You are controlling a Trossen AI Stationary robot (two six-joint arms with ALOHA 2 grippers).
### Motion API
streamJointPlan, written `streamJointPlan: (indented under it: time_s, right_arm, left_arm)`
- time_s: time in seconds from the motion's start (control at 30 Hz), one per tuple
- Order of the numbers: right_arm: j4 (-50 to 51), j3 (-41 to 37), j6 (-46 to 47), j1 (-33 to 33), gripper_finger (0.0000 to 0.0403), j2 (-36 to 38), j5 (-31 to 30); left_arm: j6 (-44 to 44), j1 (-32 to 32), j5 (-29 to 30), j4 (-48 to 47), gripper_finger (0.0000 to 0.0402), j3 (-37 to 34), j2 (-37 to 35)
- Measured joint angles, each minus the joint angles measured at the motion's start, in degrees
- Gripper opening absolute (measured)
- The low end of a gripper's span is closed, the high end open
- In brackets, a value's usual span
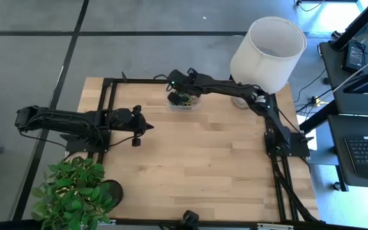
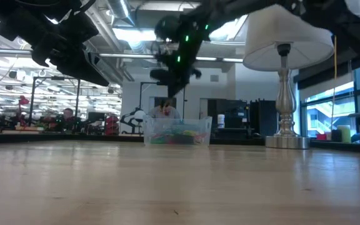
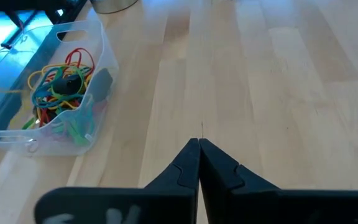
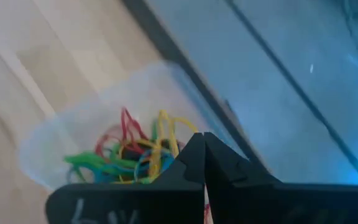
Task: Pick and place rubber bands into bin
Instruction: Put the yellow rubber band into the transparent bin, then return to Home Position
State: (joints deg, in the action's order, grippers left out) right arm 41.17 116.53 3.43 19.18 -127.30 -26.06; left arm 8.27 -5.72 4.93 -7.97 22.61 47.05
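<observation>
my left gripper (image 3: 199,144) waits clenched on nothing over bare table (image 1: 203,160) at the left edge. farther off, my right gripper (image 4: 202,138) hangs pinched together above the bin (image 3: 98,87), the bands (image 3: 61,84) heaped inside. i can't tell if it pinches a band; if so, lifting away would drag it out.

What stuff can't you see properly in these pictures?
- Rubber bands: a tangled pile in the bin; count unreadable in every view.
- Bin in the high view: mostly hidden beneath the right gripper.
- Lamp base: partly covered by the lampshade from above.
- Left gripper: fingers shut, nothing between them.
</observation>
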Motion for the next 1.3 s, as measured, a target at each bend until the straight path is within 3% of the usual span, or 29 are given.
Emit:
streamJointPlan:
  time_s: [0.27, 0.6, 0.8, 1.0, 1.3]
  right_arm:
    - [0.9, -0.1, 0.4, 1.1, 0.0033, -4.5, 0.3]
    - [10.1, -0.1, 1.3, 1.1, 0.0119, -0.8, 0.2]
    - [16.6, -2.4, 3.9, -1.0, 0.0127, 1.8, 0.4]
    - [10.8, -15.6, 5.4, -7.5, 0.01, 8.9, 0.0]
    - [-6.4, -47.9, 15.4, -18.4, 0.0069, 27.6, 0.0]
  left_arm:
    - [0.0, 0.0, 0.0, 0.0, 0.0002, 0.0, 0.0]
    - [0.0, 0.0, 0.4, 0.1, 0.0001, 0.0, 0.0]
    - [0.0, 0.0, 5.3, 0.6, 0.0002, 0.0, -0.2]
    - [-0.8, 2.8, 2.8, 3.6, 0.0001, -3.3, -3.6]
    - [-0.6, 12.9, 10.3, 24.6, 0.0001, -16.1, -9.7]
